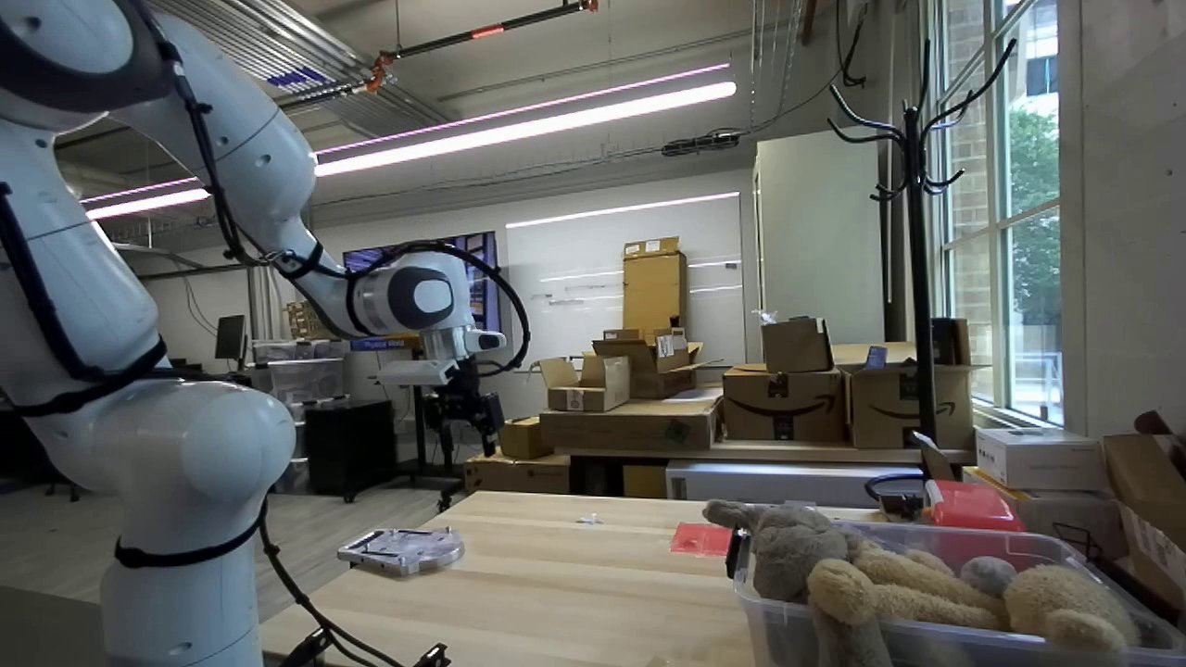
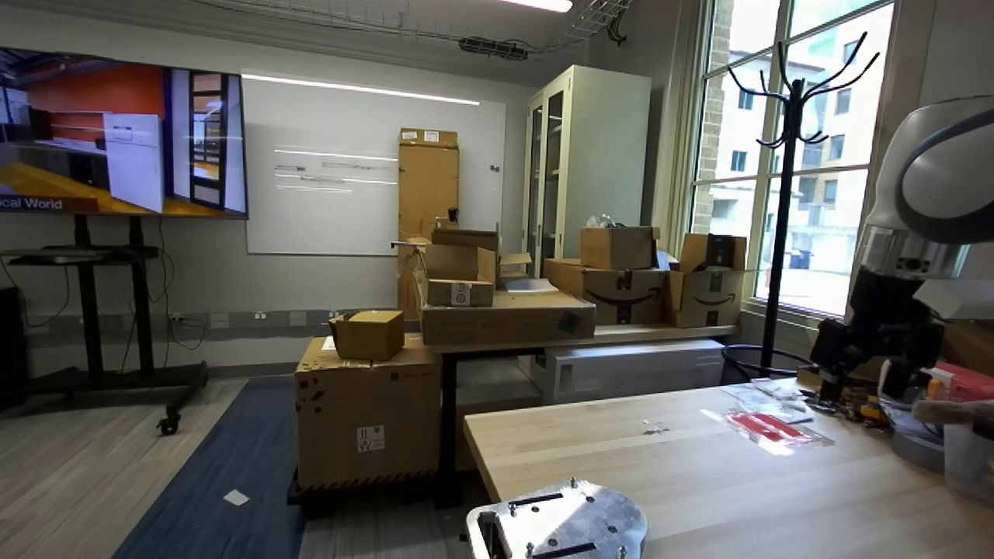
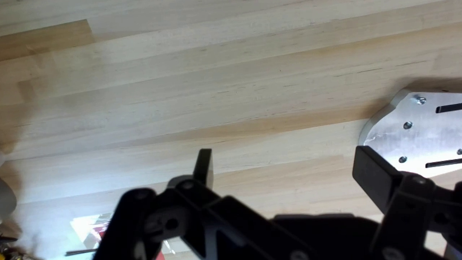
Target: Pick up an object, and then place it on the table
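The table [image 1: 556, 584] has a pale plank top and shows in both exterior views [image 2: 722, 505] and in the wrist view [image 3: 180, 94]. My gripper [image 3: 283, 159] is open, its two black fingers wide apart, with only bare table seen between them. It hangs above the table, pointing down, in both exterior views [image 1: 468, 446] [image 2: 862, 387]. A silver metal plate with holes and slots [image 3: 429, 133] lies on the table beyond the right finger in the wrist view. The plate also shows in both exterior views [image 1: 403, 549] [image 2: 563, 520]. Which object the task means cannot be told.
A clear plastic bin [image 1: 774, 635] with grey and tan plush toys [image 1: 927, 593] stands at one table end. A red packet [image 1: 701, 539] and a small clear scrap [image 2: 655, 428] lie on the table. Cardboard boxes [image 1: 783, 403] and a coat rack [image 1: 917, 278] stand behind.
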`<state>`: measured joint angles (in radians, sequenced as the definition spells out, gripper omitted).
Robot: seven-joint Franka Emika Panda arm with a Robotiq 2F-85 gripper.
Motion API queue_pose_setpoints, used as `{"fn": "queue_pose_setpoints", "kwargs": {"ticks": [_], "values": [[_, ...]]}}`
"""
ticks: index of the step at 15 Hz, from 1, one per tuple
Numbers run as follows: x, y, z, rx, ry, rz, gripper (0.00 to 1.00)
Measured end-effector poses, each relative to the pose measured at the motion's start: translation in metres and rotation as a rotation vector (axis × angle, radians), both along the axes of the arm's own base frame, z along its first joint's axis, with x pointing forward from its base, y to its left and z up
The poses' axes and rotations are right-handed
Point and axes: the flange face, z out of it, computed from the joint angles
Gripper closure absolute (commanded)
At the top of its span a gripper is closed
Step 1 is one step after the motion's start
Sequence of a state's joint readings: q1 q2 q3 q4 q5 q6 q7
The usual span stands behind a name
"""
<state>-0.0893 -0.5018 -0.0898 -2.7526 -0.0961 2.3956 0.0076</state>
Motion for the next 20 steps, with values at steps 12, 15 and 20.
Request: {"fn": "queue_pose_setpoints", "kwargs": {"ticks": [12,15,20], "values": [[0.096,-0.038,-0.091,0.094,0.036,-0.107,0.00],[0.115,-0.059,-0.113,0.078,0.054,-0.140,0.00],[0.141,-0.082,-0.151,0.064,0.099,-0.170,0.00]]}}
